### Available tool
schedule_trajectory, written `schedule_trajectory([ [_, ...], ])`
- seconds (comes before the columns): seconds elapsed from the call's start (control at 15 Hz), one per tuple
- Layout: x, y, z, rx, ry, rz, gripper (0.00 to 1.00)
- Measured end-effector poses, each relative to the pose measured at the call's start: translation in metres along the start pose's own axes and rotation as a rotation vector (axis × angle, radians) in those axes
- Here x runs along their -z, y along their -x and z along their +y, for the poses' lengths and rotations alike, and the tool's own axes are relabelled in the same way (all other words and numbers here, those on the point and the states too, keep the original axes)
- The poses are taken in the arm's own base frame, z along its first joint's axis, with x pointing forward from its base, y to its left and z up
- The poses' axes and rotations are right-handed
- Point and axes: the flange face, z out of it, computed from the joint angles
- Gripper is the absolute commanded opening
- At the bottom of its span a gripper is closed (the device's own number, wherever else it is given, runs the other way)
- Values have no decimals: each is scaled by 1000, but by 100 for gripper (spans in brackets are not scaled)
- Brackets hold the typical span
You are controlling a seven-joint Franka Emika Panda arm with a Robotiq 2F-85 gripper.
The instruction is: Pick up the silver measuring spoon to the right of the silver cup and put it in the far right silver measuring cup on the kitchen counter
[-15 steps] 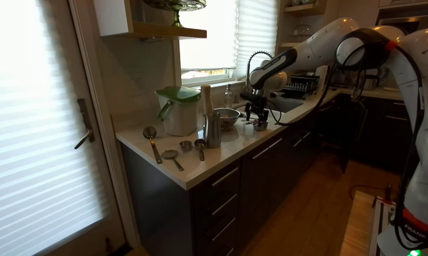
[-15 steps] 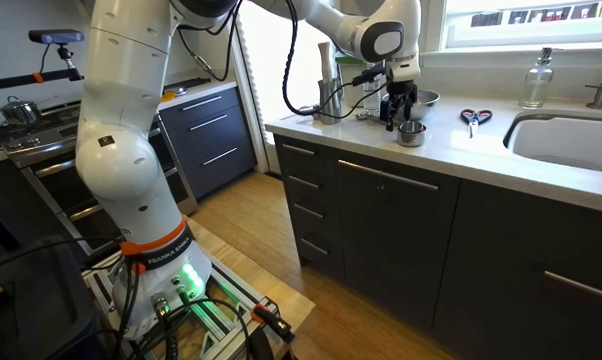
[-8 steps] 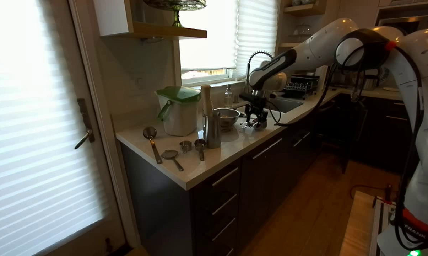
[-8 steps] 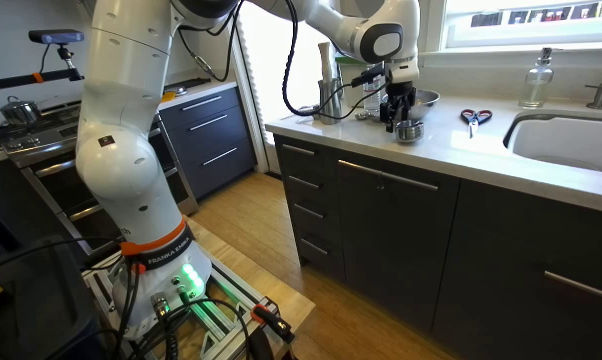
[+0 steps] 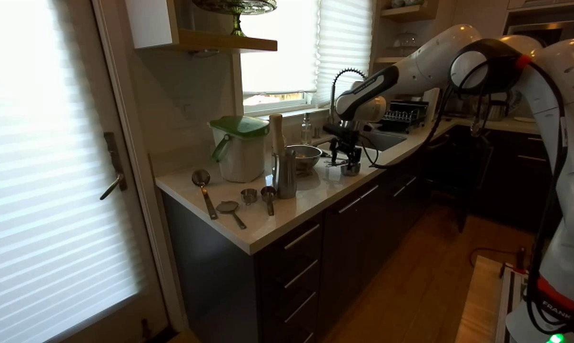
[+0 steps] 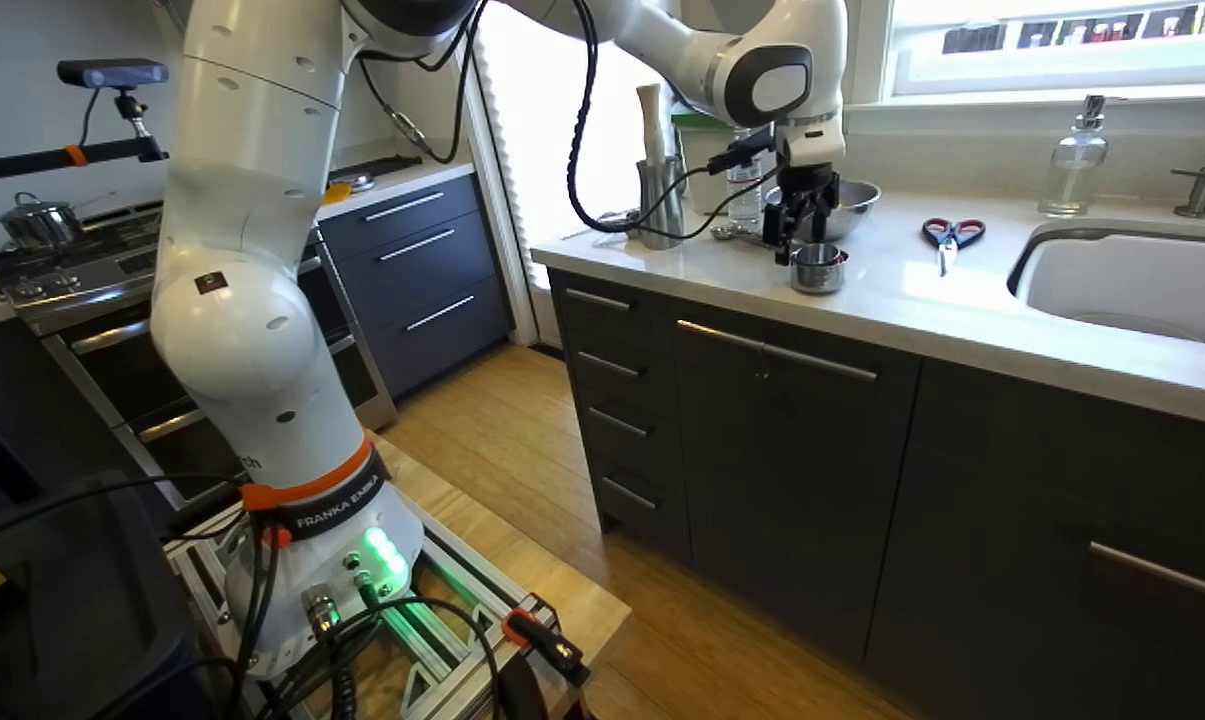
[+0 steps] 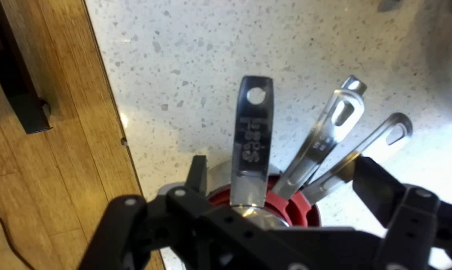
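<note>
- My base (image 6: 307, 565) stands upright, its green light (image 6: 387, 557) lit
- Above it my arm (image 6: 262, 240) climbs nearly straight up
- From my elbow (image 5: 487, 64), bent high up, my forearm (image 5: 425, 59) slopes downward in an exterior view
- My wrist (image 6: 810, 90) hangs at the forearm's low end, near vertical
- My jaws point down below it, spread wide, and the wrist view shows my two fingers (image 7: 377, 189) standing well apart

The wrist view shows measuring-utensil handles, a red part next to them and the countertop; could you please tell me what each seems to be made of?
Measuring-utensil handles: polished metal, probably stainless steel, given the mirror-like shine.
Red part: smooth, solid-coloured, perhaps plastic or silicone; the look leaves it open.
Countertop: glossy, likely engineered stone, by its grey flecks and bright glare.
</note>
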Motion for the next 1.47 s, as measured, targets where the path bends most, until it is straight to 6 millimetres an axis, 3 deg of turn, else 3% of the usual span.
schedule_trajectory([
  [0.87,4,-43,9,-81,-8,-12,100],
  [1.47,3,-26,4,-29,-9,-35,100],
])
